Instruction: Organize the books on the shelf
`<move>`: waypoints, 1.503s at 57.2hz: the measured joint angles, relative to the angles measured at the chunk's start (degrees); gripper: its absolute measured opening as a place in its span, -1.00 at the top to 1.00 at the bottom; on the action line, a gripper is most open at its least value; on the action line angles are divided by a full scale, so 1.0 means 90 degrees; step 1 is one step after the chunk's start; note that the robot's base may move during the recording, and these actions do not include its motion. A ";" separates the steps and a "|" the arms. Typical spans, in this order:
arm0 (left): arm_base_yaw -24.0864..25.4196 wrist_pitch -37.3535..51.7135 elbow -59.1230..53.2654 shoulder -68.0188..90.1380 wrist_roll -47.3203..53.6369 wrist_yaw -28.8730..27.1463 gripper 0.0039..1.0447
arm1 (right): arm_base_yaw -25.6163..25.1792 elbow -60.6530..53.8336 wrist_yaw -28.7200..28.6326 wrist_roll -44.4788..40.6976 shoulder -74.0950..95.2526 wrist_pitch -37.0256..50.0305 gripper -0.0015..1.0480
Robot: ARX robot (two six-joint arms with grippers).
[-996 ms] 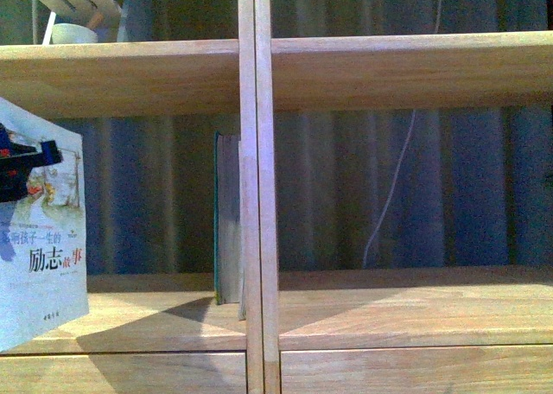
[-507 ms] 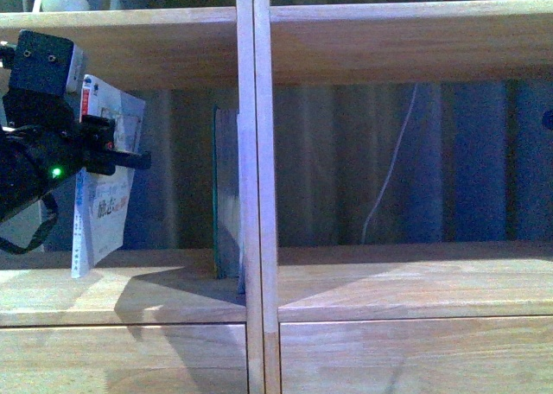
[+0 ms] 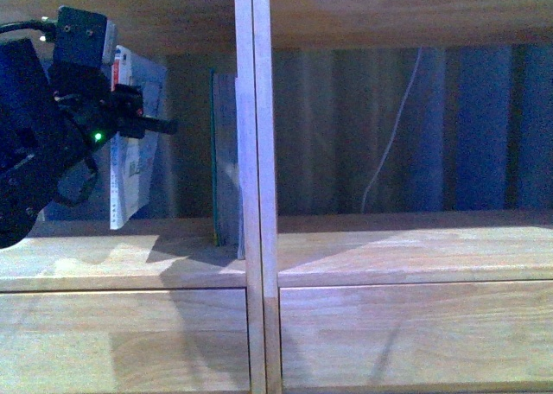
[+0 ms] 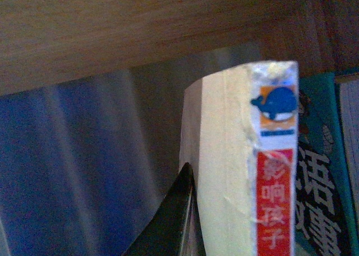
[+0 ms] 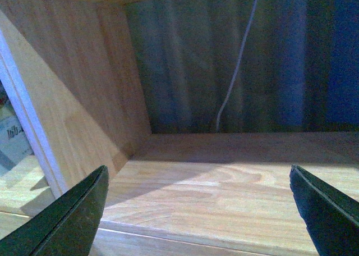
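The left hand point(image 3: 145, 123) clamps the paperback point(image 3: 131, 182) nearly upright in the left compartment of the shelf point(image 3: 121, 264), with open room between it and the grey book point(image 3: 226, 169) standing against the divider point(image 3: 252, 109). Its red spine band reads 影响孩子 under a blue whale logo point(image 4: 275, 101). The right hand point(image 5: 197, 177) is spread wide before the right compartment

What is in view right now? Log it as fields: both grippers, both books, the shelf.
left gripper: shut on the paperback, inside the left compartment
right gripper: open, holding nothing, facing the right compartment
paperback: near upright, red-white spine towards the robot, a gap from the grey book
grey book: upright against the centre divider, teal edge showing
shelf: light wood, two columns, drawer fronts below
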 joint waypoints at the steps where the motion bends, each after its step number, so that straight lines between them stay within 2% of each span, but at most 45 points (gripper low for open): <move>1: -0.0007 -0.0005 0.0034 0.0044 0.0002 0.0010 0.72 | 0.0000 0.0000 0.0000 0.0000 0.0000 0.0000 -0.86; 50: -0.0070 -0.0112 0.1360 0.1406 0.0056 0.0117 0.71 | 0.0000 -0.0002 -0.0002 0.0000 0.0000 0.0000 -0.86; 69: -0.0192 -0.0007 0.0668 0.1328 -0.0027 0.0131 -0.27 | 0.0000 -0.0002 0.0000 0.0000 0.0000 0.0000 -0.86; 77: -0.0180 0.0058 0.0226 0.1095 -0.0168 -0.0024 -0.68 | 0.0000 -0.0002 0.0000 0.0000 0.0000 0.0000 -0.86; 80: -0.0126 0.0095 -0.0070 0.0828 -0.0345 -0.0138 -0.89 | 0.0000 -0.0002 0.0000 0.0000 0.0000 0.0000 -0.86; 86: -0.0039 0.0126 -0.0675 0.0219 -0.0760 -0.0270 -0.86 | 0.0000 -0.0002 0.0000 0.0000 0.0000 0.0000 -0.86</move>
